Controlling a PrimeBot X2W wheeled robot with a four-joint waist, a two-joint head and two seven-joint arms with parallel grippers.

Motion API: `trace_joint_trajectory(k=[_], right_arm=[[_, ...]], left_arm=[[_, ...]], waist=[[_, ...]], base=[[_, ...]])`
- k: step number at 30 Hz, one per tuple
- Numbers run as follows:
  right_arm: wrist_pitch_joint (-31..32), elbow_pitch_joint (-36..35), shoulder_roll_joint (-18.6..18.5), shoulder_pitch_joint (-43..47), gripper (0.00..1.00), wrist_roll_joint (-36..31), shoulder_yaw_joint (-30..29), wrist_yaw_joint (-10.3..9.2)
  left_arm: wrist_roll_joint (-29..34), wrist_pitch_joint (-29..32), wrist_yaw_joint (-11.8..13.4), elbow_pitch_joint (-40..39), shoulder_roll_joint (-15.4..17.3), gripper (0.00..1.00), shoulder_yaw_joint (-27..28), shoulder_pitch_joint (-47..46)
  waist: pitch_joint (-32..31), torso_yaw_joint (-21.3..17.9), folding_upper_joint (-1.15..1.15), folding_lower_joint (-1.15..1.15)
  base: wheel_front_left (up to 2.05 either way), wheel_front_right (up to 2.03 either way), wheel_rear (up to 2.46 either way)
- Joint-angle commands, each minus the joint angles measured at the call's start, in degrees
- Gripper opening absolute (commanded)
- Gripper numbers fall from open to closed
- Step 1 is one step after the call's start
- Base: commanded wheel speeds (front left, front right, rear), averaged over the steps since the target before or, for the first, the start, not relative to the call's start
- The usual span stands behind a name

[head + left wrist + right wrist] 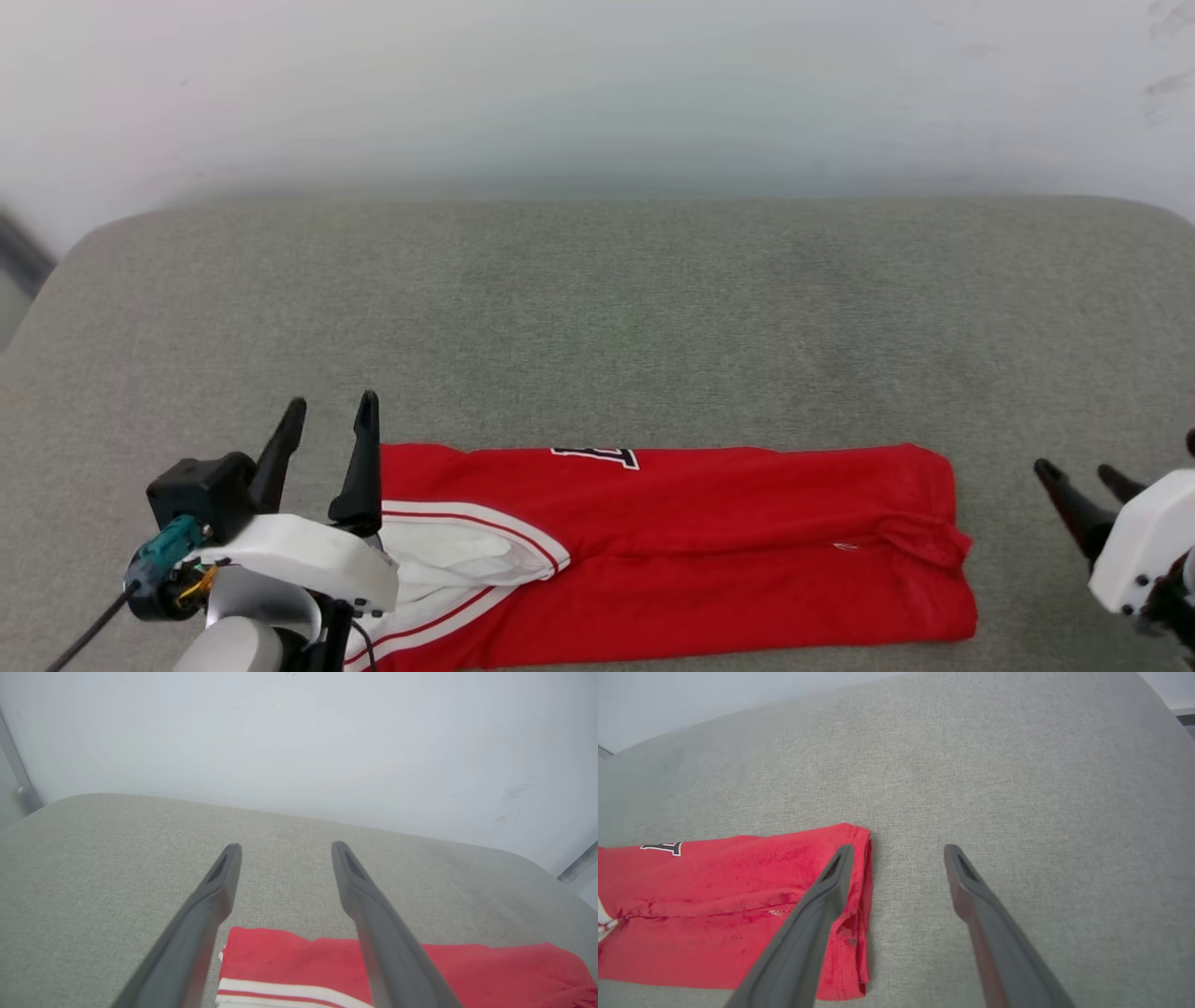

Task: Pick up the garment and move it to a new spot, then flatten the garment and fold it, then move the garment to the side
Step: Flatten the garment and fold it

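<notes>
The garment [709, 551] is a red shirt, and it is folded into one long, thin strip. It lies flat on a big grey cloth top [597, 308], near the front edge, and runs from left to right. At its left end a white sleeve [448, 560] lies on top, with red and white stripes along its edge. A tiny bit of black print with a white outline [597, 455] peeks out at the far edge of the strip. The right end of the shirt is a little bumpy and wrinkled, and its hem is tucked over. Behind the grey top is a plain pale wall [597, 84]. The left gripper [332, 401] is by the left end of the shirt, just beside the white sleeve. Its two dark fingers are wide apart and hold nothing. The right gripper [1074, 469] is off to the right of the shirt, over bare grey cloth, apart from the red cloth. Its two fingers are wide apart too, with nothing between them.
</notes>
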Motion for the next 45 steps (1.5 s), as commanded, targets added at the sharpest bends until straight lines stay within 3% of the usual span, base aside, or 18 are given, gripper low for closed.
trace_joint_trajectory(k=[1,9,21,22,23,25,36,45], right_arm=[[2.1,-0.3,-0.5,-1.0,1.0,-0.4,-0.9,-0.01],[12.2,0.7,-0.2,-3.1,1.0,-1.6,-1.7,0.0],[19.7,11.8,4.5,-3.4,1.0,1.0,3.2,0.08],[19.7,12.2,4.6,-3.4,0.47,1.2,3.5,0.07],[19.7,12.2,4.6,-3.4,0.47,1.2,3.5,0.07],[19.7,12.7,4.6,-3.7,0.0,1.9,4.1,0.08],[15.8,11.0,0.1,-4.7,0.0,2.4,2.5,-0.01],[18.6,10.2,-0.5,-3.1,0.0,-0.2,-10.4,-0.01]], left_arm=[[2.0,-1.5,1.2,-1.4,0.0,1.0,-0.1,-0.5],[7.1,-4.3,3.5,-7.6,-0.3,1.0,-0.5,-1.7],[9.1,-3.5,2.9,-9.8,-0.8,1.0,-3.3,-3.1],[9.2,-3.2,2.8,-9.6,-0.4,1.0,-3.6,-3.0],[9.2,-3.2,2.8,-9.6,-0.4,1.0,-3.6,-3.0],[9.3,-2.7,2.6,-9.2,0.0,1.0,-3.8,-2.7],[8.3,-0.3,4.3,-8.7,1.4,1.0,-4.5,1.7],[7.3,-0.1,5.0,-9.6,2.1,1.0,-4.2,4.3]], waist=[[0.6,0.9,0.0,0.01],[5.2,5.3,0.0,0.01],[8.9,9.0,0.0,0.01],[8.5,8.9,0.0,0.01],[8.5,8.9,0.0,0.01],[7.6,8.5,0.0,0.01],[0.9,4.7,0.0,0.01],[-1.3,2.2,0.0,0.01]], base=[[0.0,0.0,0.0],[0.0,0.0,0.0],[0.0,0.0,0.0],[0.0,0.0,0.0],[0.0,0.0,0.0],[0.0,0.0,0.0],[0.0,0.0,0.0],[0.0,0.0,0.0]])
